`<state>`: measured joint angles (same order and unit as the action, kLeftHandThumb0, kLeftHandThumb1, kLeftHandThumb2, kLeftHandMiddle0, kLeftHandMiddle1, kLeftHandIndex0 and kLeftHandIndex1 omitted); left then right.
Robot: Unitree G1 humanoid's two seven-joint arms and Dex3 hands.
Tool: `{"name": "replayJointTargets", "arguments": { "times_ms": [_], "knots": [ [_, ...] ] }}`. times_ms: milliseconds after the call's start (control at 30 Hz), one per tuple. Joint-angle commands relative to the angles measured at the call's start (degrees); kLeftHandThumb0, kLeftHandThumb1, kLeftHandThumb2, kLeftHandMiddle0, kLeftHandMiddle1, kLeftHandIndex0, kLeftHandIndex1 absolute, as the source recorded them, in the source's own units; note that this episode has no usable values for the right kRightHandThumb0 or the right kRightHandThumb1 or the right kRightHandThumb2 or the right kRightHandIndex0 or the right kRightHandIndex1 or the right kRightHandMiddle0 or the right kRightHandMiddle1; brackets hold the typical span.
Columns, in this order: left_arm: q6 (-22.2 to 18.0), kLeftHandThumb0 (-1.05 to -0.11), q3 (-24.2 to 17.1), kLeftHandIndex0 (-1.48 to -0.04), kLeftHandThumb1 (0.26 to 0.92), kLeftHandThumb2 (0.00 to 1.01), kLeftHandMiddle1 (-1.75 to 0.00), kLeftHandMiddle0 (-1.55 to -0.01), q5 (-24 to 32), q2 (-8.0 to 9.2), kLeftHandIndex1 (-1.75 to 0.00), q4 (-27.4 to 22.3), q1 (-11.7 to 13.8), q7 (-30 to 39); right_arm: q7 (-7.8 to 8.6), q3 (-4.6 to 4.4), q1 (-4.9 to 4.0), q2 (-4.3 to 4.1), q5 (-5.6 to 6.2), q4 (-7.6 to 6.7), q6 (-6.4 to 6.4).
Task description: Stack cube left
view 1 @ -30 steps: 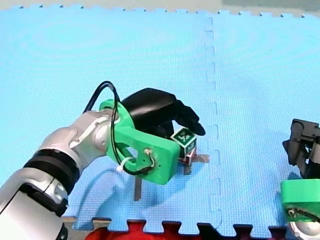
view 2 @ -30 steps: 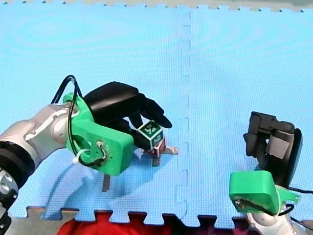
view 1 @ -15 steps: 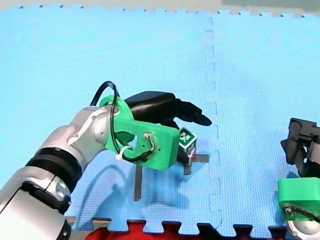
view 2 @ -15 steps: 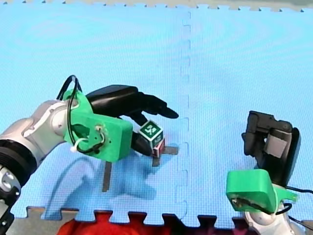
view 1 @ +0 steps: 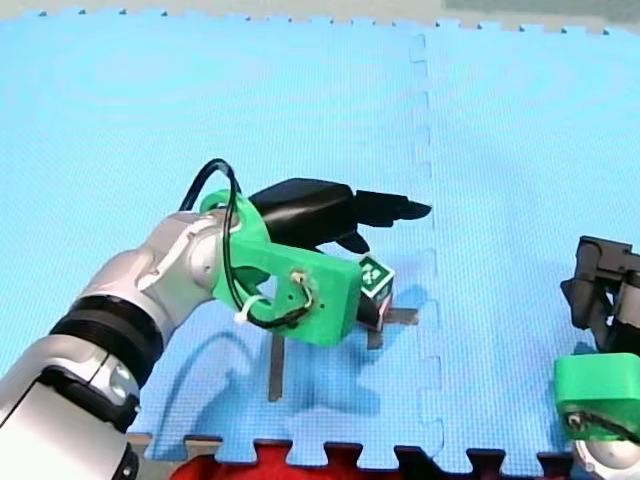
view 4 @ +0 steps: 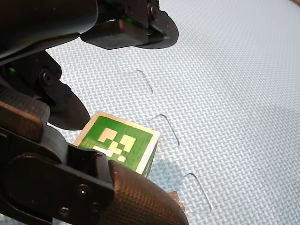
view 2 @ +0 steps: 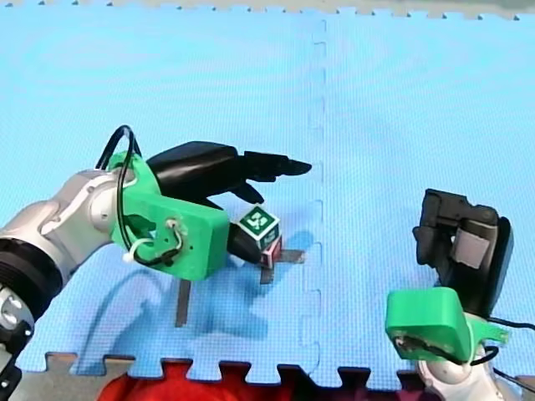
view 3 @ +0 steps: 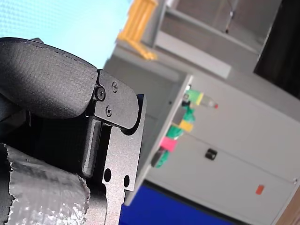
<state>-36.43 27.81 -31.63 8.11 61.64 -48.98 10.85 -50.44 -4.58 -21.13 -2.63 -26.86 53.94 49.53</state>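
Blue foam mat (view 1: 520,150): interlocking puzzle-edge tiles, fine woven texture. Left hand (view 1: 320,210): glossy black, blocky green wrist mount (view 1: 300,300), hovering just above cubes; fingers (view 1: 390,208) stretched out straight, holding nothing. Right hand (view 2: 464,251): mat's near right corner, well apart. Green cube (view 2: 258,225), white pixel pattern on top, stacked slightly askew on red cube (view 2: 269,257). Grey tape cross (view 2: 290,257) beneath.

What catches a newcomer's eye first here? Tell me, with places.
The green-patterned cube sits on a red cube in the near middle of the blue foam mat. The left robot hand hovers open just above and beside it. The right robot hand is at the mat's near right edge.
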Motion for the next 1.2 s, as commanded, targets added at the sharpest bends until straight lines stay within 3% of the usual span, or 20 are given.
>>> {"name": "replayJointTargets", "arguments": {
  "times_ms": [0,133,233,467,567,633,833,967,1067,1100,1167],
  "knots": [
    [0.1,-1.048,0.0,-0.24,0.897,0.01,0.0,-0.78,-0.3,1.01,0.0,0.0,-0.4,-0.4,-0.31,-0.07,-0.29,-0.31,-0.03,0.45,0.12],
    [1.7,-1.048,0.3,-0.23,0.906,0.01,0.0,-0.78,-2.1,3.77,0.0,-1.4,-0.9,-1.2,-0.44,-0.14,-0.39,-0.34,0.09,0.83,0.27],
    [0.9,-1.048,-1.0,-0.22,0.91,0.01,0.0,-0.78,-1.6,7.59,0.0,-3.5,0.0,-1.0,-0.36,-0.13,-0.53,-0.43,0.28,1.33,0.55],
    [-1.8,-1.048,-2.1,-0.22,0.914,0.01,-0.01,-0.8,-3.1,13.73,0.0,2.3,0.5,-9.4,-0.55,-0.1,-1.09,-0.69,0.52,3.33,1.33],
    [-3.7,-1.048,-5.0,-0.22,0.917,0.01,-0.04,-0.85,0.3,16.82,0.0,3.4,1.5,-7.7,-0.5,-0.07,-1.27,-0.74,0.73,4.07,1.9],
    [-2.7,-1.048,-5.7,-0.23,0.918,0.01,-0.06,-0.9,0.9,17.65,0.0,4.0,1.7,-7.6,-0.45,-0.08,-1.33,-0.79,0.85,4.46,2.25],
    [-4.3,-1.048,-8.8,-0.25,0.92,0.01,-0.08,-0.95,4.7,17.69,-0.01,6.9,3.6,-7.1,0.01,0.03,-1.01,-1.14,1.22,5.07,3.4],
    [-5.0,-1.048,-12.3,-0.27,0.921,0.01,-0.14,-1.07,9.4,16.44,-0.02,7.9,5.7,-5.2,0.86,0.35,-0.41,-1.52,1.86,4.97,4.33],
    [-5.7,-1.048,-15.8,-0.31,0.921,0.02,-1.32,-0.81,14.4,14.49,-0.01,8.5,7.4,-1.6,1.78,0.68,0.09,-1.91,2.49,4.64,4.88],
    [-6.7,-1.048,-17.3,-0.34,0.921,0.03,-1.57,-0.79,16.5,12.68,-0.02,8.8,8.9,-1.7,2.15,0.76,0.21,-1.97,2.67,4.42,4.89],
    [-9.5,-1.048,-21.4,-0.41,0.921,0.05,-1.7,-0.8,21.8,8.13,-0.05,9.8,12.2,-1.5,2.92,0.98,0.44,-2.13,3.07,4.18,4.97]
  ]
}}
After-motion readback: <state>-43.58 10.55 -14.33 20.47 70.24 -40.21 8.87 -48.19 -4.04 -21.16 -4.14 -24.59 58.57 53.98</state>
